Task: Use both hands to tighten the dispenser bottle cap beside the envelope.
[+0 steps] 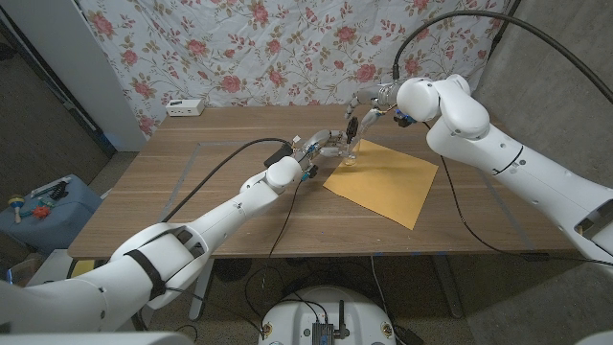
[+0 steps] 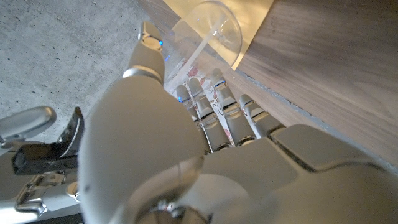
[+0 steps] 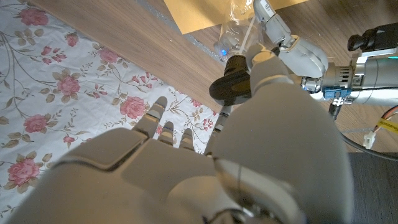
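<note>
A clear dispenser bottle [image 1: 347, 153] stands at the back-left edge of the tan envelope [image 1: 383, 182]. My left hand [image 1: 324, 144] grips the bottle body from the left; in the left wrist view its fingers [image 2: 214, 102] wrap the clear bottle [image 2: 205, 37], which rests on the envelope's edge [image 2: 258, 15]. My right hand [image 1: 372, 105] reaches down from above and pinches the black pump cap [image 1: 352, 127]. The right wrist view shows the cap [image 3: 233, 87] between thumb and fingers, above the bottle [image 3: 239, 31] and the left hand [image 3: 298, 53].
A white box [image 1: 185, 107] sits at the table's back left corner. Black cables [image 1: 230, 163] run along both arms over the wood. A floral cloth [image 1: 287, 48] hangs behind the table. A blue case with tools [image 1: 43, 203] lies on the floor to the left.
</note>
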Controlling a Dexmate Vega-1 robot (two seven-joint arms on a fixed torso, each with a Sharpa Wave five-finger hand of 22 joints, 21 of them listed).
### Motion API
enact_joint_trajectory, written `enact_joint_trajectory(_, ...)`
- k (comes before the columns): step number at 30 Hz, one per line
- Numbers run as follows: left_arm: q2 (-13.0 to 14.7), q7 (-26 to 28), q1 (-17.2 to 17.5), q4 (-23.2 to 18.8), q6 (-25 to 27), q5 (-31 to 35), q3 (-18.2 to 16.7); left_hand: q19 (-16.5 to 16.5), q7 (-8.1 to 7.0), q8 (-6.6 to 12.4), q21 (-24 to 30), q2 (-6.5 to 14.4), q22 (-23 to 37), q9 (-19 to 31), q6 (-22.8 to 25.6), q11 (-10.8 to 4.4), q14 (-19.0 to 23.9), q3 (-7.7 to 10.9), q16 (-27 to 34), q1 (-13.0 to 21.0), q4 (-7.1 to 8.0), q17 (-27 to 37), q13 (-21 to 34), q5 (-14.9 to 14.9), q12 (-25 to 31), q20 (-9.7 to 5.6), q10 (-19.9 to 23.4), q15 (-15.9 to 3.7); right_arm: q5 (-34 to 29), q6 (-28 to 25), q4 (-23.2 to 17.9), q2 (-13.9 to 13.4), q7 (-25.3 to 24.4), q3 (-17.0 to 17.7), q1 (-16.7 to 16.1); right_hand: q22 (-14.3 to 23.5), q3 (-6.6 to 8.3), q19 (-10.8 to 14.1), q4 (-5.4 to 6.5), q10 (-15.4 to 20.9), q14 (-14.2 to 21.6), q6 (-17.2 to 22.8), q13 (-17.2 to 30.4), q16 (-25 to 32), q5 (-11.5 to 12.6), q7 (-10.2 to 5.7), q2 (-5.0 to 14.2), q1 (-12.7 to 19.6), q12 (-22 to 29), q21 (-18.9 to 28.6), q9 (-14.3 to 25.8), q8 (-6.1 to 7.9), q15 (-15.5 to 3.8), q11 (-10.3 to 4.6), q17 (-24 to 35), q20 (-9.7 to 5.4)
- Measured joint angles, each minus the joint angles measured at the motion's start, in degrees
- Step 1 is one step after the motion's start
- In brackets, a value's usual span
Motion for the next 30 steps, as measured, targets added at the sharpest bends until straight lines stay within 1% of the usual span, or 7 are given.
enact_joint_trajectory(6, -0.06, -0.02, -0.06, 0.21, -0.20, 0.00, 0.05, 0.00, 0.00, 0.00, 0.00, 0.00, 0.00, 0.00, 0.00, 0.00, 0.00, 0.00, -0.15, 0.00, 0.00, 0.03, 0.00, -0.01, 0.00, 0.00, 0.00, 0.00, -0.34, -1.12, 0.15, 0.27, 1.35, -0.91, 1.07, 0.00, -0.64, -0.28, 0.64, 0.02, 0.00, 0.00, 0.00, 0.28, 0.00, 0.00, -0.08, -1.71, 0.40, 0.00, 0.00, 0.00, 0.00, 0.02, 0.00, -0.35)
enact_joint_trajectory(7, -0.06, -0.02, -0.06, 0.21, -0.20, 0.00, 0.05, 0.00, 0.00, 0.00, 0.00, 0.00, 0.00, 0.00, 0.00, 0.00, 0.00, 0.00, -0.15, 0.00, 0.00, 0.03, 0.00, -0.01, 0.00, 0.00, 0.00, 0.00, -0.34, -1.15, 0.16, 0.28, 1.46, -0.94, 1.10, 0.00, -0.80, -0.07, 0.80, 0.41, 0.00, 0.00, 0.00, 0.28, 0.00, 0.00, -0.28, -1.92, 0.51, 0.00, 0.00, 0.00, 0.00, 0.40, 0.00, -0.54)
enact_joint_trajectory(11, -0.06, -0.02, -0.06, 0.20, -0.21, 0.00, 0.06, 0.00, 0.00, 0.00, 0.00, 0.00, 0.00, 0.00, 0.00, 0.00, 0.00, 0.00, -0.16, 0.00, 0.00, 0.03, 0.00, 0.13, 0.00, 0.00, 0.00, 0.00, -0.34, -1.78, 0.18, 0.38, 1.93, -1.19, 1.50, 0.00, -1.25, 0.15, 1.25, 0.68, 0.00, 0.02, 0.00, 0.28, -0.23, -0.01, -0.05, -2.94, 0.62, 0.29, 0.00, 0.00, 0.00, 0.60, -0.01, -0.77)
enact_joint_trajectory(16, 0.08, 0.01, 0.08, -0.17, -0.20, 0.00, 0.07, 0.00, 0.00, 0.00, 0.00, 0.00, 0.00, 0.00, 0.00, 0.00, 0.00, 0.00, -0.14, 0.00, 0.00, 0.03, 0.00, 0.18, 0.00, 0.00, 0.00, 0.00, 0.24, -2.46, 0.28, 0.50, 2.04, -1.26, 1.76, 0.00, -1.95, 1.19, 2.41, 1.89, 0.58, 0.87, 0.00, 0.72, -0.50, -0.17, -0.11, -4.99, 1.06, 0.34, -0.27, 0.00, -0.10, 0.63, -0.01, -1.81)
enact_joint_trajectory(20, 0.28, 0.09, 0.31, -0.66, 0.00, 0.01, 0.06, 0.00, 0.00, 0.00, 0.00, 0.00, 0.00, 0.00, 0.00, 0.00, 0.00, 0.00, 0.02, 0.00, 0.00, 0.03, 0.00, 0.18, 0.00, 0.00, 0.00, 0.00, 1.28, -3.02, 0.45, 0.55, 1.98, -1.26, 1.88, 0.00, -2.45, 2.18, 2.91, 2.74, 1.29, 1.98, 0.00, 1.13, -0.92, -0.10, -0.10, -6.19, 1.51, 0.73, -0.27, 0.24, -0.21, 0.83, -0.01, -2.79)
enact_joint_trajectory(26, 0.52, 0.14, 0.57, -1.17, 0.41, 0.02, -0.02, 0.00, 0.00, 0.00, 0.00, 0.00, 0.00, 0.00, 0.00, 0.00, 0.00, -0.01, 0.02, 0.00, 0.00, 0.00, 0.00, 0.18, 0.00, 0.00, 0.00, 0.00, 2.29, -3.67, 0.60, 0.57, 1.63, -1.26, 2.09, 0.00, -3.07, 3.29, 3.53, 3.85, 2.40, 3.65, 0.00, 1.43, -1.32, 0.08, -0.12, -7.84, 1.91, 0.73, -0.27, 0.83, -0.72, 1.12, -0.01, -3.47)
enact_joint_trajectory(30, 0.67, 0.14, 0.70, -1.42, 0.58, 0.02, -0.07, 0.00, 0.00, 0.00, 0.00, 0.00, 0.00, 0.00, 0.00, 0.00, 0.00, -0.01, 0.01, 0.00, 0.01, -0.02, 0.00, 0.18, 0.00, 0.00, 0.00, 0.00, 3.34, -4.80, 0.62, 0.57, 1.37, -1.37, 2.43, 0.00, -3.39, 3.92, 3.85, 4.56, 2.63, 4.45, 0.00, 1.56, -1.55, -0.10, -0.34, -8.49, 1.95, 0.73, -0.32, 0.90, -0.95, 1.20, -0.01, -3.49)
